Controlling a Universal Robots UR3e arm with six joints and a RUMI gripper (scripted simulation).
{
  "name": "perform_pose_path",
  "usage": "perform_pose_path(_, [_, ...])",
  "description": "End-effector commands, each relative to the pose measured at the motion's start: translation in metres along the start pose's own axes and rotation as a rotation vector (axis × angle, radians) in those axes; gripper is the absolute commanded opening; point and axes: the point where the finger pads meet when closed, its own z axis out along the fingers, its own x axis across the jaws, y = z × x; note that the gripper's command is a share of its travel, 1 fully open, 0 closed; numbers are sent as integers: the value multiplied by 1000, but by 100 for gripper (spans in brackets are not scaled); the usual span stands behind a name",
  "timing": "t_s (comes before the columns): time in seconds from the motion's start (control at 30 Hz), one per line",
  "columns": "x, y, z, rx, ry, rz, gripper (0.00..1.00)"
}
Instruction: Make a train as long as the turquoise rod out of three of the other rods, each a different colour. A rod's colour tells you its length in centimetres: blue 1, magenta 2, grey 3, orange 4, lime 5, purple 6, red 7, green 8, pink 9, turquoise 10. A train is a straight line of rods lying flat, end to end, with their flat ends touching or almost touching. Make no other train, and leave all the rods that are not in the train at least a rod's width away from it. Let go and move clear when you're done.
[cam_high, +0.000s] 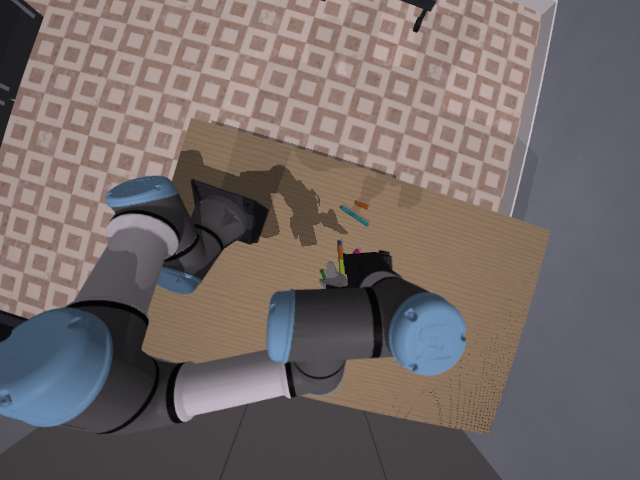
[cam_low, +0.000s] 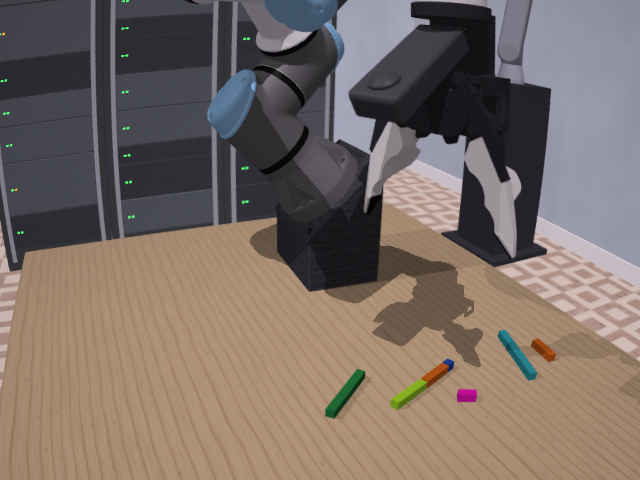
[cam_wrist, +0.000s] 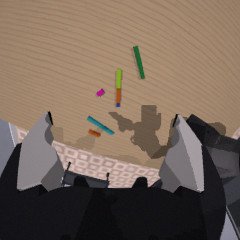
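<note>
A lime rod (cam_high: 341, 266) (cam_low: 408, 394) (cam_wrist: 119, 79), an orange rod (cam_high: 340, 251) (cam_low: 436, 374) (cam_wrist: 118, 96) and a blue rod (cam_high: 339, 242) (cam_low: 448, 364) (cam_wrist: 118, 105) lie flat in one straight line, end to end, orange in the middle, with no gap visible. The turquoise rod (cam_high: 354, 215) (cam_low: 516, 355) (cam_wrist: 100, 125) lies apart from them. My gripper (cam_low: 440, 232) (cam_wrist: 113, 113) is wide open and empty, high above the table. In the top view the arm hides most of it.
A magenta rod (cam_high: 357, 251) (cam_low: 466, 395) (cam_wrist: 100, 92) lies beside the line, apart from it. A green rod (cam_high: 323, 274) (cam_low: 345, 393) (cam_wrist: 139, 62) lies on the line's other side. A second orange rod (cam_high: 361, 205) (cam_low: 543, 349) (cam_wrist: 94, 133) lies near the turquoise rod.
</note>
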Motion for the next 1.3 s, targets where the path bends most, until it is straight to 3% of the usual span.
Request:
perform_pose_path(0.0, [4,2,-12,-6,29,-1,100])
perform_pose_path(1.27, [4,1,-17,-6,29,-1,100])
